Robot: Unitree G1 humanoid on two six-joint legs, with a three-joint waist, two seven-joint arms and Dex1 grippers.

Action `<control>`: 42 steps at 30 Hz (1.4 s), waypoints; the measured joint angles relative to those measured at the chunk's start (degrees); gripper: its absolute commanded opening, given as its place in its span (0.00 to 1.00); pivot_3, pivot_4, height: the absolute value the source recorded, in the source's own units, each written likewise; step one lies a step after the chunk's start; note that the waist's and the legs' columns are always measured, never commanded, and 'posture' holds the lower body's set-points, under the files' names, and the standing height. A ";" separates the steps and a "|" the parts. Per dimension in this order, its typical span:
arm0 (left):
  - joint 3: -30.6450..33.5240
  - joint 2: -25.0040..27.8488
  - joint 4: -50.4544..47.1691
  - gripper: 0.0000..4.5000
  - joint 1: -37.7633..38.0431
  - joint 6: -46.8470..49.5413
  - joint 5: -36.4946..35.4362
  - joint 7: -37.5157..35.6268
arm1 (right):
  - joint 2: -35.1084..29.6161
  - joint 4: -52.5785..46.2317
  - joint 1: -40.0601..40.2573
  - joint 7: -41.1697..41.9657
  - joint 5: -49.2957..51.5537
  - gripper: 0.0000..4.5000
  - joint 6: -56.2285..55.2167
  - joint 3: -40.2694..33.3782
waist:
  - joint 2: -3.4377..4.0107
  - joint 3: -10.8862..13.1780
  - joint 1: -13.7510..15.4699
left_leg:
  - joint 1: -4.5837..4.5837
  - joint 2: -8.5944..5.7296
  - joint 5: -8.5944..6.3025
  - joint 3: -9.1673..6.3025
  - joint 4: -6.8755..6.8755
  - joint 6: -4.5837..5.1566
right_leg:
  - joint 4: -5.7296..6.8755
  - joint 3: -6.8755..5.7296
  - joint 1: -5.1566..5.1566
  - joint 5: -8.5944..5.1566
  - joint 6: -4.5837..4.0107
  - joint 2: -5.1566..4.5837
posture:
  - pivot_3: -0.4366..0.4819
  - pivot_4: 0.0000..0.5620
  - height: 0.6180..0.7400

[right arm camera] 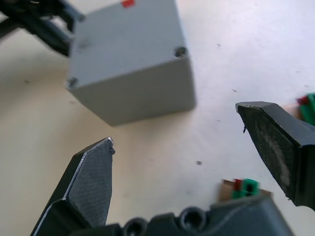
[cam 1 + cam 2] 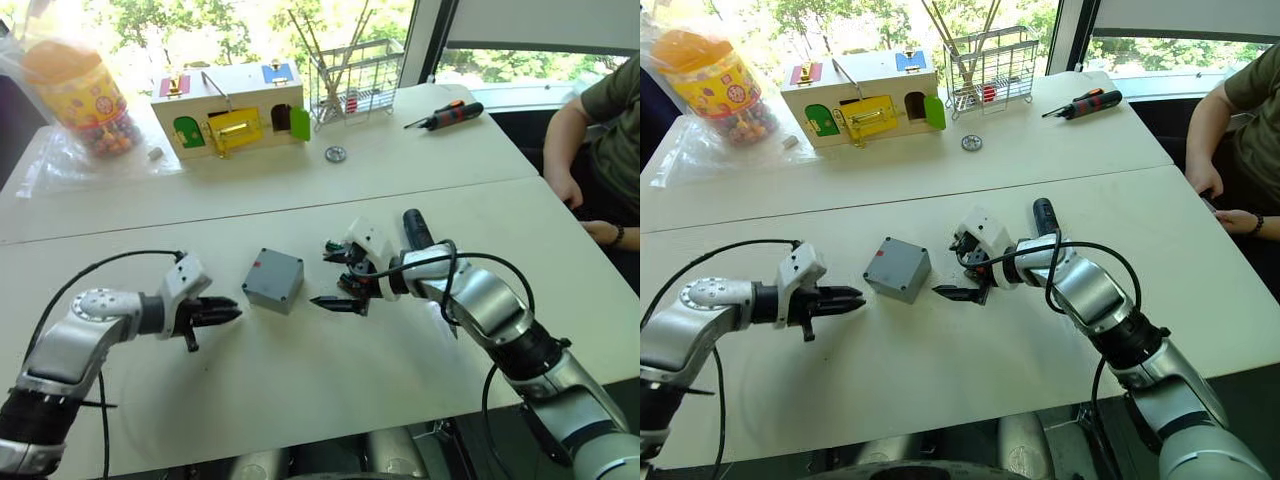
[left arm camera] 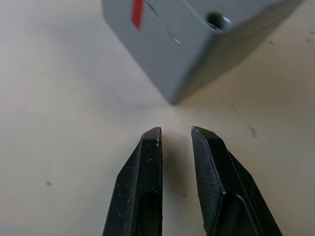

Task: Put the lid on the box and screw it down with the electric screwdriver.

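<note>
Box (image 2: 273,280): small grey square plastic enclosure, matt finish, lid (image 1: 124,42) already seated flush on top; recessed screw holes visible at the lid corners, a small red mark at one edge of the top face. Stands on the near white table (image 2: 300,400), turned at an angle to the table edge, between the two grippers and touching neither. Left gripper (image 2: 222,314): black fingers (image 3: 142,187) nearly together with a narrow gap, holding nothing, tips just beside the box's left corner. Right gripper (image 2: 338,280): fingers spread wide, holding nothing, pointed at the box from its right side, near but apart. Electric screwdriver (image 2: 416,229): black cylindrical body lying on the table behind the right wrist, partly hidden by the arm. Far table: white wooden toy house (image 2: 230,112) with coloured doors, wire basket (image 2: 355,75), orange-and-black hand screwdriver (image 2: 448,115), small round metal part (image 2: 335,153), bagged orange-lidded jar (image 2: 82,95). A person's arm (image 2: 575,150) at the right edge.
</note>
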 measured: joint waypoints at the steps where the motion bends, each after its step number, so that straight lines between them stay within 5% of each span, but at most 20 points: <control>1: 0.32 0.02 -1.33 0.21 0.72 0.87 -0.51 0.22 | 0.29 2.55 -1.03 1.54 -0.99 0.99 -1.93 0.58 | 0.00 0.00 0.02 | 0.00 0.01 0.00 -0.01 0.00 0.00 | 0.01 0.00 0.00 0.00 0.00 0.01 | 0.48 0.27 1.00; 8: 0.38 -2.55 -7.74 0.21 2.82 4.54 -2.88 4.04 | 6.32 18.41 -7.39 8.40 -7.38 0.99 -13.50 2.89 | 0.00 0.00 -0.13 | 0.00 0.01 0.00 -0.01 -0.03 -0.01 | -0.01 -0.01 -0.02 0.00 0.00 0.01 | 0.48 0.27 1.00; 14: 0.03 -4.99 -8.60 0.21 2.22 4.88 -2.76 7.32 | 9.65 21.17 -8.11 13.03 -8.58 0.99 -16.40 3.06 | 0.00 0.00 -0.13 | 0.00 0.01 0.00 -0.02 -0.02 -0.01 | 0.00 -0.01 -0.02 0.00 0.00 0.01 | 0.48 0.27 1.00; 29: -0.41 -4.81 2.84 0.21 -4.87 -1.51 1.29 6.86 | 9.18 4.86 0.89 12.18 -9.00 0.99 -4.37 2.13 | 0.00 0.00 -0.13 | 0.00 -0.02 0.00 -0.04 -0.01 -0.02 | 0.01 -0.02 -0.02 0.00 0.00 0.00 | 0.48 0.27 1.00; 42: -1.53 -5.07 5.29 0.21 -7.04 -3.18 3.55 5.79 | 9.96 0.39 2.23 8.89 -8.37 0.99 1.22 1.39 | 0.00 0.00 -0.08 | 0.00 -0.02 0.00 -0.05 0.00 -0.02 | 0.02 -0.03 -0.02 0.00 0.00 0.01 | 0.48 0.27 1.00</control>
